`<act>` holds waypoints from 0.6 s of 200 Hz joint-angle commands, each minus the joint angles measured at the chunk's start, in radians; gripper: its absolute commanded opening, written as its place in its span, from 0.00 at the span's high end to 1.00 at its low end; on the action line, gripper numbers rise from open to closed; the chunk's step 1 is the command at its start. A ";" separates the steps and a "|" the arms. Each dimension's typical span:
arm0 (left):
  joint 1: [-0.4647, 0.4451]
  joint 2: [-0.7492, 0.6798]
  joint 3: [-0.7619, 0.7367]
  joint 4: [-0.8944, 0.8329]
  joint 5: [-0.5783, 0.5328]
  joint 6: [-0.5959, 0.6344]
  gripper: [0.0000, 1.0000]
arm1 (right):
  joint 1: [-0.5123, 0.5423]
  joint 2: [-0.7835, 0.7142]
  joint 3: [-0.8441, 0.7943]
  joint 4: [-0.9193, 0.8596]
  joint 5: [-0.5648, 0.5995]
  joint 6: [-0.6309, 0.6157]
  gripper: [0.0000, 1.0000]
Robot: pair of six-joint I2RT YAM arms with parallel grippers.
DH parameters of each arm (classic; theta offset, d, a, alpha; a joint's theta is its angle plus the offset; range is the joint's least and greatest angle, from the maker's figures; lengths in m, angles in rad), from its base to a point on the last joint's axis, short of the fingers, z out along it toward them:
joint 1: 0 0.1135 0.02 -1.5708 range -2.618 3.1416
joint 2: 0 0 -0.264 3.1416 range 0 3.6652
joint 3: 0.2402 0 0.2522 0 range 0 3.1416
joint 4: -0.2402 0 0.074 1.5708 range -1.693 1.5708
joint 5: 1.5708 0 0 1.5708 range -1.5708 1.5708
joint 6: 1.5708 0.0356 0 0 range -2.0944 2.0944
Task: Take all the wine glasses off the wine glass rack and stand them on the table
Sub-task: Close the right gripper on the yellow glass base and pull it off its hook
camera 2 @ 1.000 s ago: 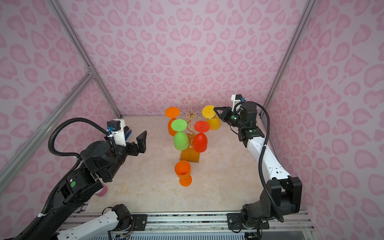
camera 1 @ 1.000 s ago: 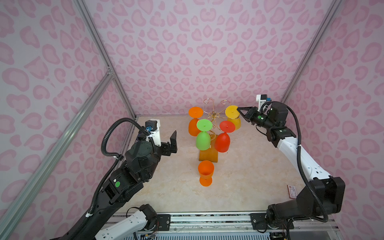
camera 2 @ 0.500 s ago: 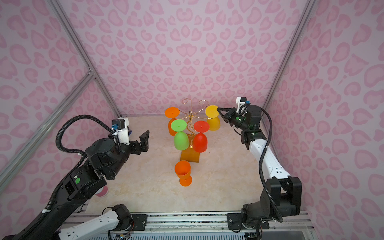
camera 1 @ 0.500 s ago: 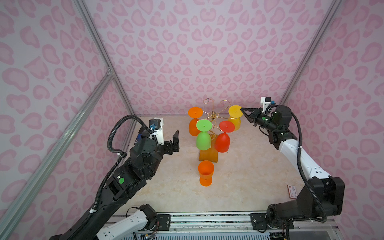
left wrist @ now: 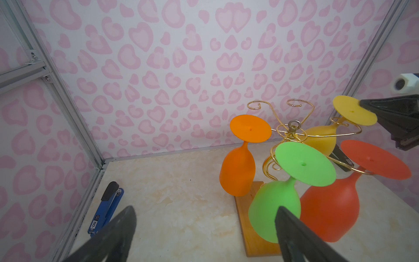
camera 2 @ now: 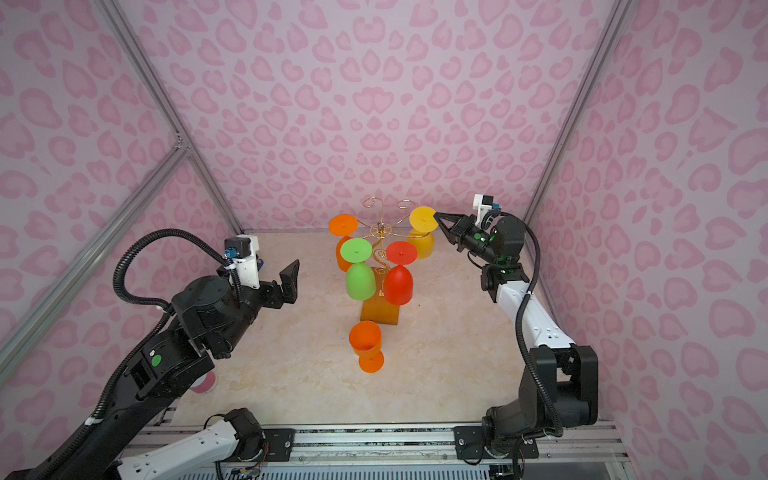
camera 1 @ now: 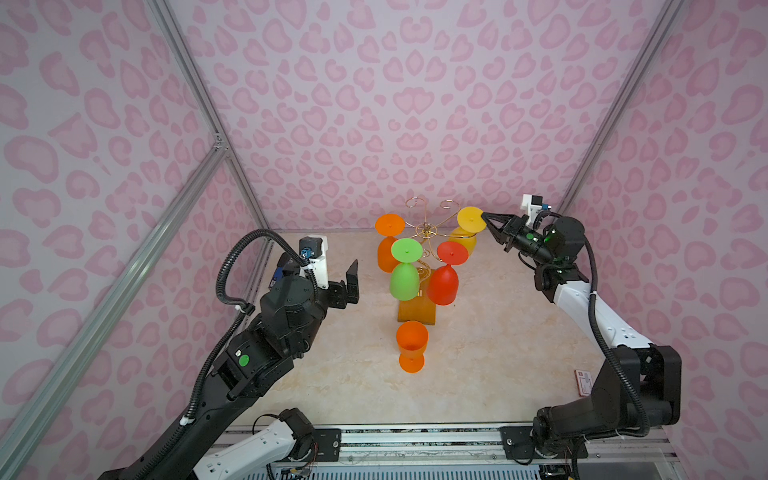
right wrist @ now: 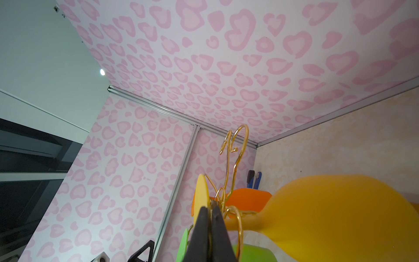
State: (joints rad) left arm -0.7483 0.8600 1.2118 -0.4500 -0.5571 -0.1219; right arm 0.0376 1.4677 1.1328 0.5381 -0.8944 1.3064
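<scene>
The wine glass rack (camera 1: 428, 228) is gold wire on a wooden base (camera 1: 417, 312), at the back middle in both top views. A yellow wine glass (camera 1: 471, 219) hangs upside down at the tip of its right arm. My right gripper (camera 1: 484, 215) is shut on the rim of that glass's foot (right wrist: 201, 195); its bowl (right wrist: 340, 211) fills the lower right of the right wrist view. Orange (camera 1: 388, 249), green (camera 1: 405, 274) and red (camera 1: 444, 282) glasses also hang there. My left gripper (left wrist: 205, 213) is open and empty, left of the rack, with the green glass (left wrist: 272, 208) just beyond one finger (left wrist: 290, 229).
An orange glass (camera 1: 411, 345) stands upright on the table in front of the rack's base. A blue stapler (left wrist: 106, 208) lies by the left wall. A pink object (camera 2: 205, 382) shows under the left arm, and a small card (camera 1: 584, 382) lies by the right arm's base.
The right arm has drawn back to the right and the yellow glass's foot has shifted slightly outward with it. The left arm has moved a little toward the rack, gripper still open.
</scene>
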 commanded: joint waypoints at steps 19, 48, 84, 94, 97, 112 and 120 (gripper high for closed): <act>0.000 -0.001 0.006 0.020 0.007 0.010 0.03 | 0.005 -0.035 -0.007 -0.023 -0.024 -0.040 1.00; 0.002 0.001 0.005 0.021 0.010 0.011 0.03 | 0.016 -0.061 -0.006 -0.116 -0.015 -0.104 1.00; 0.001 0.002 0.003 0.022 0.015 0.013 0.03 | 0.018 -0.091 -0.033 -0.142 -0.012 -0.123 1.00; 0.001 0.000 0.003 0.022 0.016 0.015 0.03 | 0.019 -0.094 -0.036 -0.145 -0.013 -0.125 1.00; 0.001 -0.001 0.003 0.022 0.015 0.015 0.03 | 0.020 -0.094 -0.035 -0.145 -0.013 -0.124 1.00; 0.002 0.000 0.003 0.022 0.016 0.015 0.03 | 0.026 -0.097 -0.033 -0.154 -0.013 -0.129 1.00; 0.003 0.000 0.003 0.023 0.015 0.015 0.03 | 0.030 -0.097 -0.031 -0.157 -0.013 -0.131 1.00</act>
State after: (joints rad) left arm -0.7479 0.8608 1.2118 -0.4500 -0.5461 -0.1184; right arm 0.0593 1.3743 1.1015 0.3836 -0.8940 1.1988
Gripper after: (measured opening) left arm 0.974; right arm 0.049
